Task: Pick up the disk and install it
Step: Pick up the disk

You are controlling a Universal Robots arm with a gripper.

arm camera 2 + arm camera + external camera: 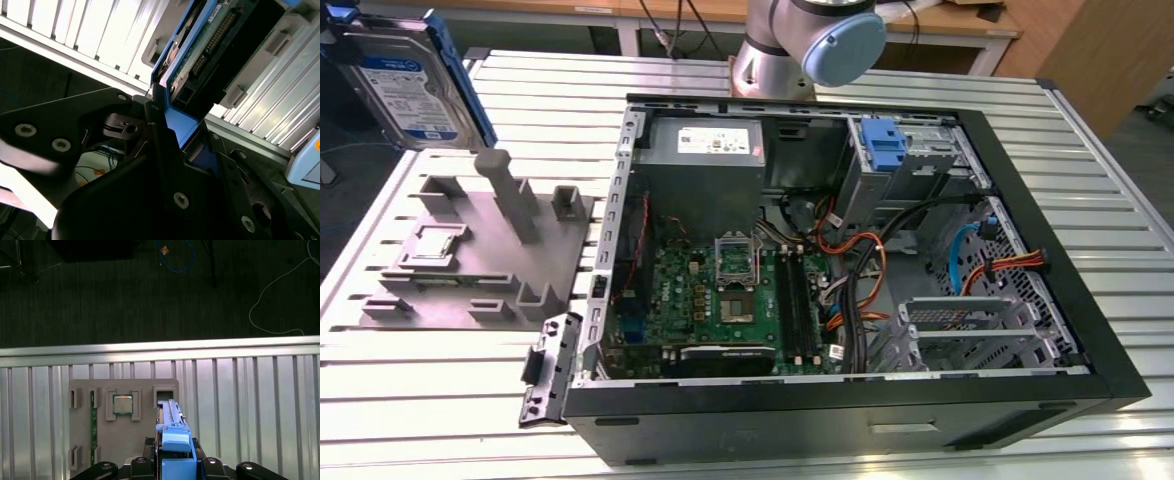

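The disk (pixel 414 85), silver-grey with a white-and-blue label and a blue bracket, hangs upright in the air at the exterior view's far left. It is above and behind the grey fixture plate (pixel 480 250). In the first wrist view the disk (pixel 171 417) shows edge-on, and my gripper (pixel 176 462) is shut on its blue bracket end. The second wrist view shows the black fingers (pixel 157 145) clamped on the bracket of the disk (pixel 200 45), whose connector side is in sight. The plate slot under the disk is bare.
The open computer case (pixel 1107 360) lies on the slatted table (pixel 1067 140). Inside are a grey power-supply box (pixel 707 150), the motherboard (pixel 720 300), an upright blue carrier (pixel 886 150) and loose cables. The fixture plate (pixel 145 430) holds a processor (pixel 122 404) and a memory stick (pixel 93 425).
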